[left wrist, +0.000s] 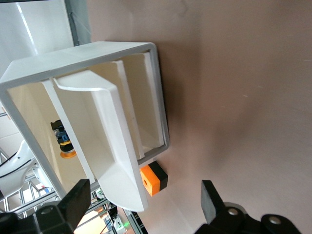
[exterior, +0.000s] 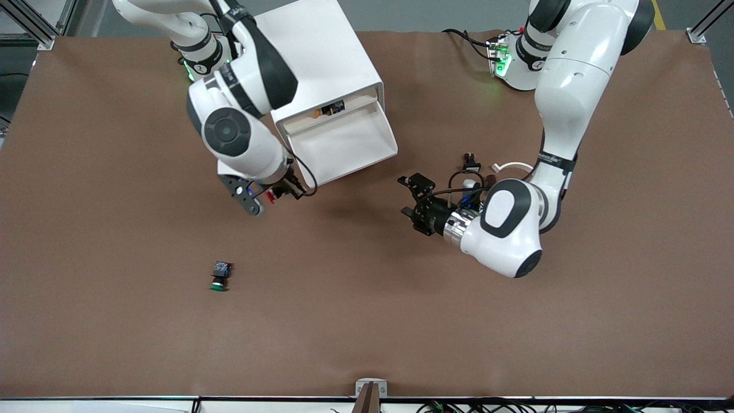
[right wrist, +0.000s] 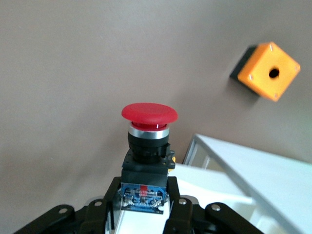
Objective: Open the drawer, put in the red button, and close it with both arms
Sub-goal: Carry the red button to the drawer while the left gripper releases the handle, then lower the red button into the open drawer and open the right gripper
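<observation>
The white cabinet (exterior: 321, 51) stands at the robots' side of the table, and its drawer (exterior: 367, 158) stands pulled out and bare inside. My right gripper (exterior: 279, 194) is shut on the red button (exterior: 270, 197) and holds it over the table beside the drawer's corner, toward the right arm's end. In the right wrist view the fingers (right wrist: 178, 202) clamp the button's black and blue body, with the red cap (right wrist: 148, 113) pointing away. My left gripper (exterior: 414, 202) is open and empty, over the table in front of the drawer (left wrist: 122, 161).
A green-capped button (exterior: 219, 276) lies on the table nearer the front camera. An orange box with a round hole (right wrist: 268, 70) sits on the table beside the cabinet (left wrist: 153, 178). A small orange-capped part (left wrist: 62, 141) lies inside the cabinet. Cables (exterior: 470, 166) lie by the left arm.
</observation>
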You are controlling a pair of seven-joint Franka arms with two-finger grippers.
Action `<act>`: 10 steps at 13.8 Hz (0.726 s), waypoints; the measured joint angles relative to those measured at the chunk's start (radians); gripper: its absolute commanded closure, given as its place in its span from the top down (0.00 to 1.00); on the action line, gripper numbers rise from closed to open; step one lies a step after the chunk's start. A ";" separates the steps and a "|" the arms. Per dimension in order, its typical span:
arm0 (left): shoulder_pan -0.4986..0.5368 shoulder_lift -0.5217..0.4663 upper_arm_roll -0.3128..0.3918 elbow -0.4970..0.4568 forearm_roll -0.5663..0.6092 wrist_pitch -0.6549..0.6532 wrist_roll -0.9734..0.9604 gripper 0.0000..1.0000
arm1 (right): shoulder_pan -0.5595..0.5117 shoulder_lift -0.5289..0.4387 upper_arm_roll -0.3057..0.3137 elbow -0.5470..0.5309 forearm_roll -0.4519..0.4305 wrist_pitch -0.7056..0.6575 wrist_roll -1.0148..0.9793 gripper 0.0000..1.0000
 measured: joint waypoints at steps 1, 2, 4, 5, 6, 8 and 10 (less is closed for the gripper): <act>0.007 -0.002 0.000 0.004 0.026 -0.001 0.021 0.99 | 0.015 -0.010 0.000 -0.017 0.014 0.006 0.043 0.02; 0.008 -0.005 0.000 0.006 0.062 -0.002 0.040 0.99 | 0.029 -0.022 0.000 -0.039 0.027 0.026 0.087 0.02; 0.006 -0.015 -0.004 0.009 0.116 -0.003 0.079 0.99 | 0.066 -0.041 0.000 -0.095 0.038 0.103 0.174 0.02; 0.006 -0.020 -0.004 0.009 0.125 -0.003 0.107 0.99 | 0.094 -0.047 0.000 -0.127 0.039 0.152 0.221 0.03; 0.005 -0.025 -0.006 0.009 0.129 -0.004 0.135 0.99 | 0.126 -0.047 0.000 -0.152 0.039 0.194 0.268 0.03; -0.003 -0.038 -0.007 0.010 0.136 -0.007 0.162 0.99 | 0.178 -0.047 0.000 -0.178 0.039 0.241 0.350 0.04; -0.007 -0.046 -0.007 0.010 0.162 -0.007 0.219 0.99 | 0.211 -0.048 0.000 -0.185 0.039 0.271 0.415 0.08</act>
